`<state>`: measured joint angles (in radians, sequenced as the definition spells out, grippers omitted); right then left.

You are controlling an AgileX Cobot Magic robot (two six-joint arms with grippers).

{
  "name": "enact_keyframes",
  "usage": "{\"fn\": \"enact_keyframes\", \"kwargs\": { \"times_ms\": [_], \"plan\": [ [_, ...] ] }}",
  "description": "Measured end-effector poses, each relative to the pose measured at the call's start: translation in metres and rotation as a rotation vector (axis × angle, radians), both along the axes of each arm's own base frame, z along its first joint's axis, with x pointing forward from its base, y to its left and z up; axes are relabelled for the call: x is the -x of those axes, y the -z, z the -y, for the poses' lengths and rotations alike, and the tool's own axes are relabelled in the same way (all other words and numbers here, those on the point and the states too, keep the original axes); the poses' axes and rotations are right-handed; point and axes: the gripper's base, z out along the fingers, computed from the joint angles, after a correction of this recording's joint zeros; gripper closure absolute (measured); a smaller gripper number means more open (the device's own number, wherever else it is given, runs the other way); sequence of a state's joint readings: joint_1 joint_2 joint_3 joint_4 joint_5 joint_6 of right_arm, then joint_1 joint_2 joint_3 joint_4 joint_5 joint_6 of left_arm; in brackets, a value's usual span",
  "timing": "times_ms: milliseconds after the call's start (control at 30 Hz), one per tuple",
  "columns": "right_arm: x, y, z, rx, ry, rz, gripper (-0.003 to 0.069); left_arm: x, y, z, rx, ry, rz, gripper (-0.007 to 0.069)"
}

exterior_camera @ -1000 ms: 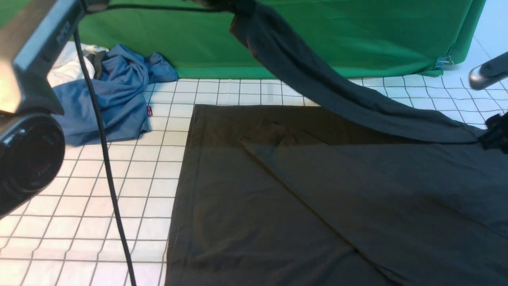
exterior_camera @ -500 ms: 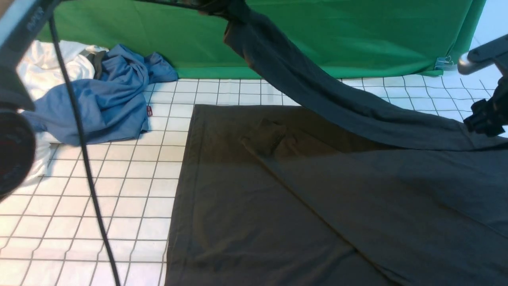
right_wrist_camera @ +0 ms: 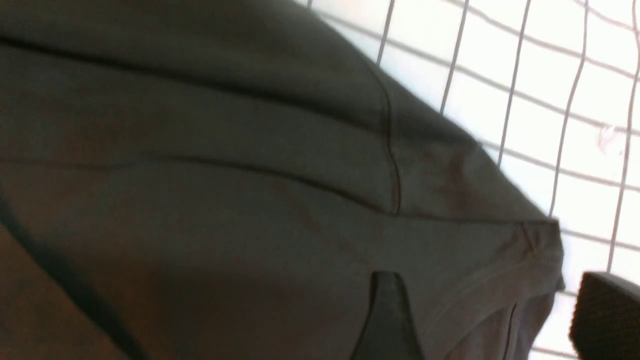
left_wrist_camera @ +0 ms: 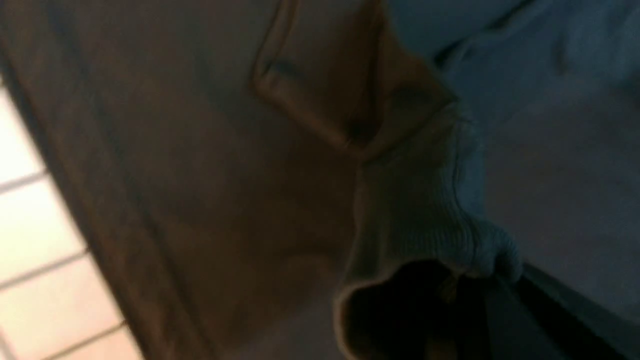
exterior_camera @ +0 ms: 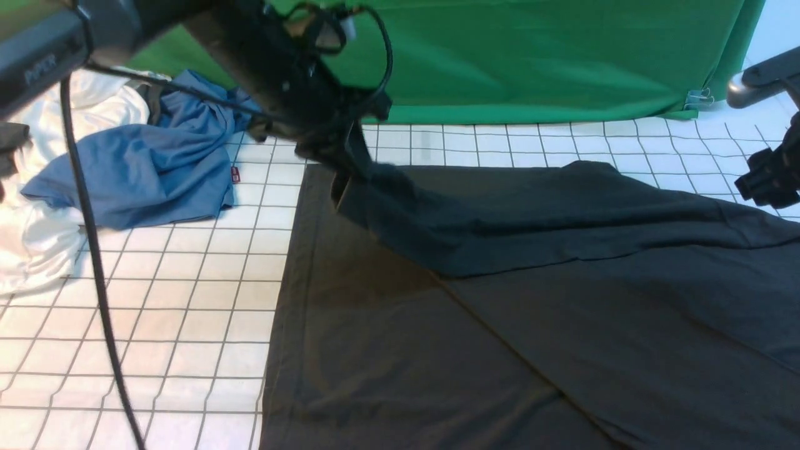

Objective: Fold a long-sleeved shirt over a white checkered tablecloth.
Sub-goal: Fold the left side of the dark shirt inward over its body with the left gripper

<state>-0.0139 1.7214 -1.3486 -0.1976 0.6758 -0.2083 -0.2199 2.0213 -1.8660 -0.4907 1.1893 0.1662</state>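
Note:
The charcoal long-sleeved shirt (exterior_camera: 500, 325) lies spread on the white checkered tablecloth (exterior_camera: 187, 300). One sleeve (exterior_camera: 531, 212) runs across the body from the right shoulder toward the far left corner. My left gripper (exterior_camera: 340, 159) is well above that corner, shut on the sleeve's ribbed cuff (left_wrist_camera: 425, 210); its jaws are dark and mostly hidden under the cuff. My right gripper (exterior_camera: 772, 181) hovers at the right edge by the shoulder, open, with the shoulder fold (right_wrist_camera: 450, 240) lying below its spread fingers (right_wrist_camera: 390, 320).
A crumpled blue shirt (exterior_camera: 156, 169) and a white garment (exterior_camera: 37, 237) lie at the far left. A green cloth (exterior_camera: 531, 56) hangs along the back. A black cable (exterior_camera: 94, 262) dangles from the left arm over the grid.
My left gripper has come down from high at the back to well above the shirt's far left corner, bringing the sleeve down across the body. The right gripper has barely shifted.

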Motion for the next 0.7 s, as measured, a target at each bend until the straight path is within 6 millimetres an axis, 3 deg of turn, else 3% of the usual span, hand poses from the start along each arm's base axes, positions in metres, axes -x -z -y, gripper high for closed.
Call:
{"fn": "enact_keyframes", "kwargs": {
  "times_ms": [167,333,433,500,700],
  "plan": [
    [0.001,0.001,0.0,0.002,0.003,-0.012,0.0161,0.026,-0.008,-0.011,-0.035,-0.037,0.046,0.0656],
    [0.001,0.001,0.0,0.001,0.004,-0.014,0.0161,0.059,-0.032,-0.013,0.08,-0.084,0.134,0.0656],
    [0.001,0.001,0.0,-0.003,0.003,-0.015,0.0161,0.068,-0.03,-0.013,0.118,-0.106,0.15,0.0656],
    [0.001,0.001,0.0,-0.002,-0.005,-0.017,0.0161,0.07,-0.018,-0.014,0.115,-0.126,0.131,0.0656],
    [0.002,0.001,-0.001,-0.004,-0.012,-0.023,0.0161,0.077,0.047,-0.022,0.03,-0.178,0.018,0.0652]
  ]
}}
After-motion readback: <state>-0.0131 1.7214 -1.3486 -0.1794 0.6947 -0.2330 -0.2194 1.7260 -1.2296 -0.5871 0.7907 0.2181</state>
